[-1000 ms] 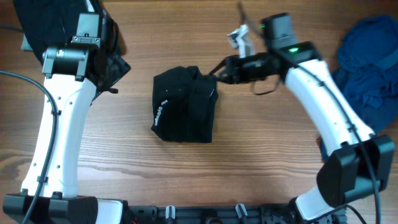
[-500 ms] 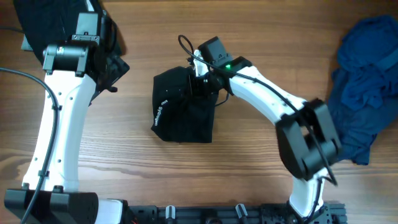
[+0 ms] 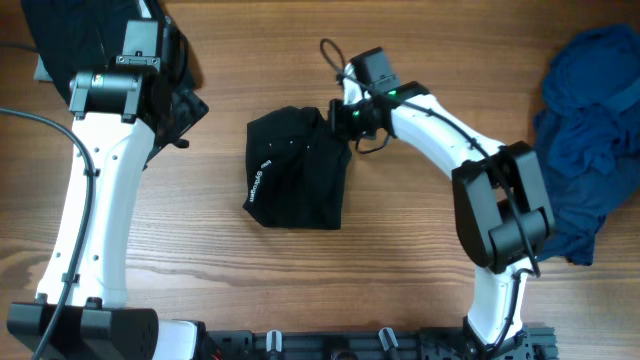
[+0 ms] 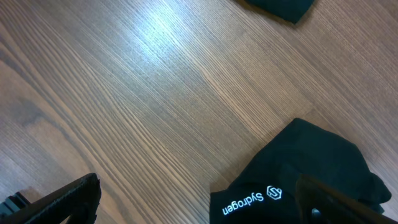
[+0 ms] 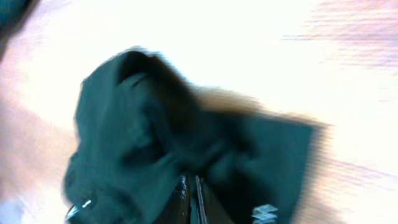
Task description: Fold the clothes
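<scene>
Count: two arms, two grippers, three lots of clothes on the wooden worktop [image 3: 400, 270]. Lot 1: one black shirt [image 3: 297, 183], folded into a compact, roughly rectangular bundle near the worktop's centre, with white lettering [image 3: 255, 185] and a small round logo along its left edge. Lot 2: a rumpled heap of dark blue clothes [image 3: 590, 130] at the right edge, well apart from the shirt; the number of garments in it cannot be told. Lot 3: a black garment [image 3: 60, 30] at the far left corner, partly hidden under the left arm. Left arm: rises from its base at the near left edge and runs straight towards the far left, its wrist above lot 3. Left gripper [image 4: 199, 202]: jaws spread wide, nothing between them; its wrist camera looks down on bare wood and on the shirt's lettered edge. Right arm: base at the near right, elbow raised to the right of the shirt, forearm reaching left and towards the far side. Right gripper [image 3: 345, 118]: at the shirt's far right corner, jaws pressed together over black fabric. The right wrist view is blurred, so I cannot tell whether any cloth is pinched between them.
</scene>
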Tool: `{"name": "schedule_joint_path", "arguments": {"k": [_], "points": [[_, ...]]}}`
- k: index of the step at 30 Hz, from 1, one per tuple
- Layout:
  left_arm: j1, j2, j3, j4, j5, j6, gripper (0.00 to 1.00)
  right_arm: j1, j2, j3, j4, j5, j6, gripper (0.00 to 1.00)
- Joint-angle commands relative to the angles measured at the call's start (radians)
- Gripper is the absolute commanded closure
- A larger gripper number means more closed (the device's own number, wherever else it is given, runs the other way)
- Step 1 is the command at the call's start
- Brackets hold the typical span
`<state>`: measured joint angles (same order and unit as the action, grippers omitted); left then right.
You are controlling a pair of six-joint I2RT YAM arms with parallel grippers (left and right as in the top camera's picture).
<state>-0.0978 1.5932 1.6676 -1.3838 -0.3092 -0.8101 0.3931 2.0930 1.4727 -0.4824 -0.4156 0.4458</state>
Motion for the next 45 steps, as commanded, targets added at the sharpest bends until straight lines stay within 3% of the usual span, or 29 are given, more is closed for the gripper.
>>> {"name": "schedule_joint_path", "arguments": {"k": [1, 5, 13, 19, 24, 26, 27, 28, 29, 30, 38, 45], "points": [[0.006, 0.025, 0.000, 0.003, -0.006, -0.006, 0.00, -0.031, 0.015, 0.012, 0.008, 0.105, -0.042, 0.95], [0.006, 0.047, 0.000, 0.003, -0.006, -0.006, 0.00, -0.038, 0.007, 0.057, -0.064, 0.068, -0.055, 0.96], [0.006, 0.113, 0.000, 0.006, -0.007, -0.006, 0.00, 0.011, -0.159, 0.215, -0.364, -0.060, -0.152, 0.96], [0.007, 0.124, 0.000, 0.026, -0.045, -0.006, 0.00, 0.138, -0.234, 0.209, -0.557, -0.098, -0.184, 0.94], [0.035, 0.124, 0.000, 0.015, -0.059, -0.006, 0.00, 0.248, -0.230, 0.079, -0.515, -0.143, -0.124, 0.94], [0.050, 0.124, 0.000, 0.005, -0.059, -0.006, 0.00, 0.270, -0.230, 0.032, -0.500, -0.127, -0.120, 0.83], [0.063, 0.124, 0.000, -0.002, -0.059, -0.006, 0.00, 0.275, -0.230, 0.007, -0.502, -0.089, -0.104, 0.66], [0.075, 0.124, 0.000, -0.006, -0.059, -0.006, 0.00, 0.275, -0.230, -0.011, -0.510, -0.054, -0.088, 0.33], [0.087, 0.124, 0.000, -0.009, -0.059, -0.006, 0.00, 0.275, -0.230, -0.027, -0.516, -0.032, -0.079, 0.12], [0.104, 0.124, 0.000, -0.013, -0.058, -0.006, 0.00, 0.271, -0.230, -0.046, -0.515, -0.027, -0.082, 0.10], [0.204, 0.124, 0.000, -0.016, -0.010, -0.006, 0.00, 0.272, -0.230, -0.182, -0.354, -0.134, -0.127, 0.14], [0.207, 0.124, 0.000, -0.020, -0.010, -0.006, 0.00, 0.272, -0.230, -0.258, -0.273, -0.146, -0.095, 0.33]]}}
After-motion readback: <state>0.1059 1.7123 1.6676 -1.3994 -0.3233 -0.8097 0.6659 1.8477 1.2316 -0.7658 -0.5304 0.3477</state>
